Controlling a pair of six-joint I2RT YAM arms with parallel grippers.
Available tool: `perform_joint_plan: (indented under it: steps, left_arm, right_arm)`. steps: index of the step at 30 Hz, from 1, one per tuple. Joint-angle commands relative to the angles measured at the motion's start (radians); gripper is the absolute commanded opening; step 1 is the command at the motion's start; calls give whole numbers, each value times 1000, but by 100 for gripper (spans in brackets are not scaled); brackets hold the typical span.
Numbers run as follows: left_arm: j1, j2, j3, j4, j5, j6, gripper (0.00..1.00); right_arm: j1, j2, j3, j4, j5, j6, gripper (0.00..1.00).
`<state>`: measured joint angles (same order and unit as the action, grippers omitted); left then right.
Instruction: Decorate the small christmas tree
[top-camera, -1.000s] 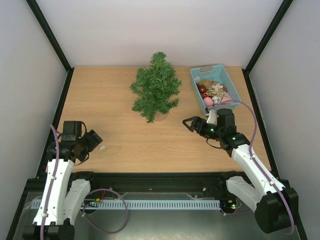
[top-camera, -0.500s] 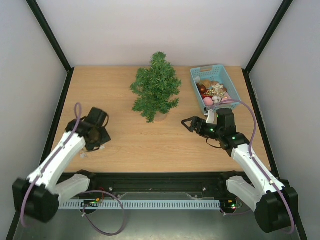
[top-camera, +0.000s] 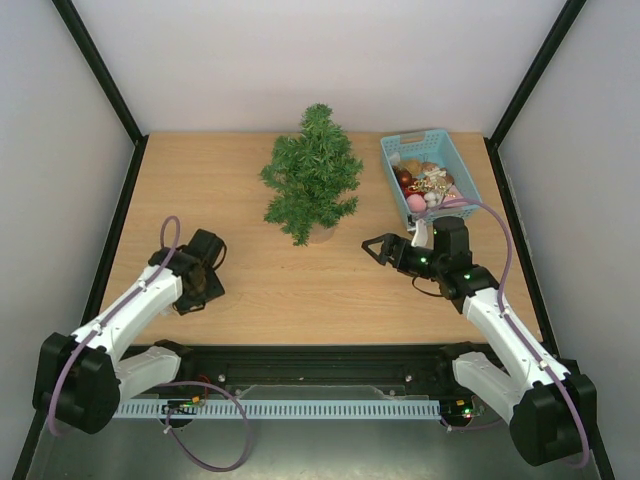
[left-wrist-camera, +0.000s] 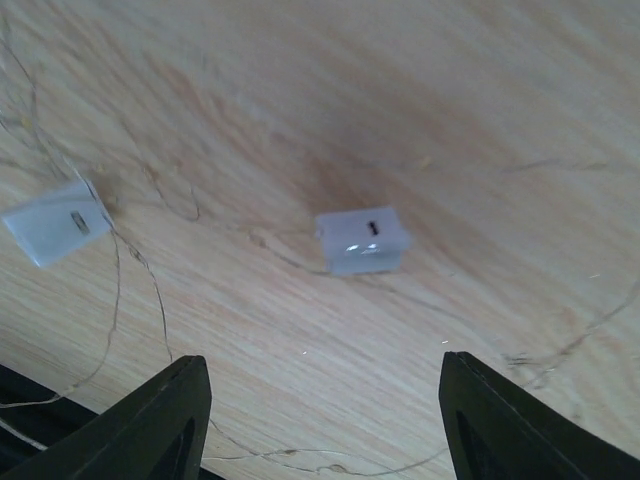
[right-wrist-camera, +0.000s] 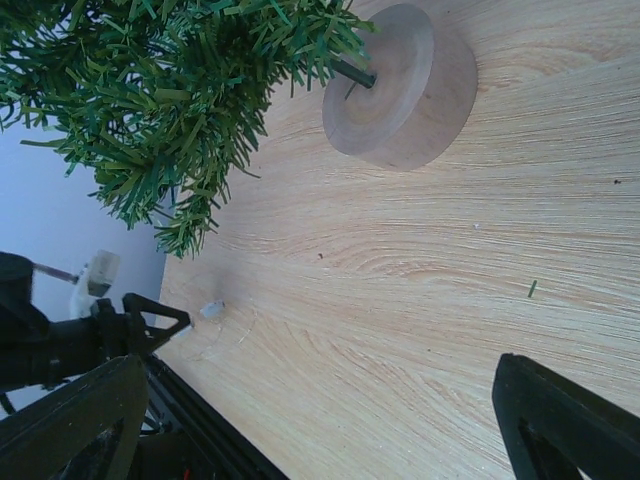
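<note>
Now that the left gripper has reached the wired box left of the small christmas tree, pickup looms; it and the right gripper gape empty.

one small christmas tree stands on one round wooden base, on the single counter. there is one light-blue basket; the ornaments heaped in it overlap too much to count. the left wrist view shows two small white plastic boxes, the second box off to the side, both on thin wire. two arms, each with one claw: left claw, right claw.
</note>
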<state>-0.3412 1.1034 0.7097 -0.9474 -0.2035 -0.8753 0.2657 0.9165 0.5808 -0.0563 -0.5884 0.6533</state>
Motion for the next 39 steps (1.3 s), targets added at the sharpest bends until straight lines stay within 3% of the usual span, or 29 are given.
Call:
perform_joint_plan:
  steps: [1, 8, 15, 22, 31, 39]
  left_arm:
    - [-9, -28, -79, 68, 21, -63, 67]
    - [-10, -34, -99, 148, -30, -156, 72]
    - [-10, 92, -100, 223, -63, -160, 72]
    - [-10, 116, -114, 241, -110, -165, 69]
    - [-10, 180, -146, 291, -117, -162, 62]
    - [-10, 183, -164, 315, -119, -161, 47]
  right_arm:
    - [11, -11, 4, 11, -35, -14, 96]
    - [14, -7, -10, 30, -49, -13, 96]
    - [20, -16, -14, 27, -51, -13, 96]
    - [21, -23, -30, 36, -50, -13, 96]
    - [23, -18, -36, 33, -53, -41, 96]
    - [21, -10, -39, 32, -47, -49, 96]
